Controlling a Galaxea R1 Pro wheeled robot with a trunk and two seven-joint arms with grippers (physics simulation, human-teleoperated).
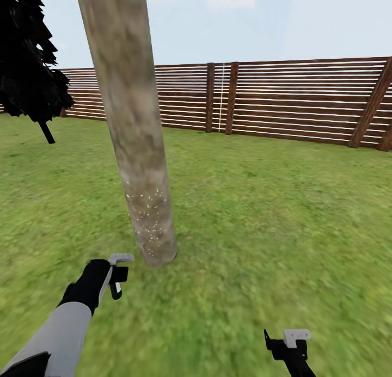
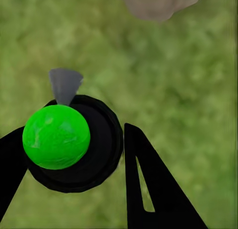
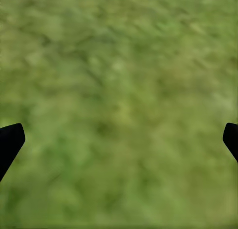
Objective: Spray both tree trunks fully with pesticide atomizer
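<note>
While the pesticide atomizer (image 2: 69, 142) sits clamped between the dark fingers (image 2: 158, 189) of the left gripper (image 1: 118, 276), we can call the pick-up done: in the left wrist view its bright green ball and black round body are wedged between the two jaws, with a grey nozzle poking toward the tree trunk (image 1: 133, 132). From the head view that gripper hangs low over the floor (image 1: 261, 214), just beside the base of the thick, pale, mottled trunk, which leans slightly across the left half of the picture. Look at the lower part of the trunk: it carries a scatter of small pale specks, which I'd judge to be spray already landed, but they thin out quickly higher up and most of the bark looks bare. So by my reading this tree is only partly covered, and the second of the two trees is yet to be dealt with; a dark-leaved tree (image 1: 30, 61) by the wooden fence (image 1: 305, 99) is not one of them. Over on the other side, the right gripper (image 1: 288, 341) hovers above plain grass with its fingers spread wide, holding nothing at all.
</note>
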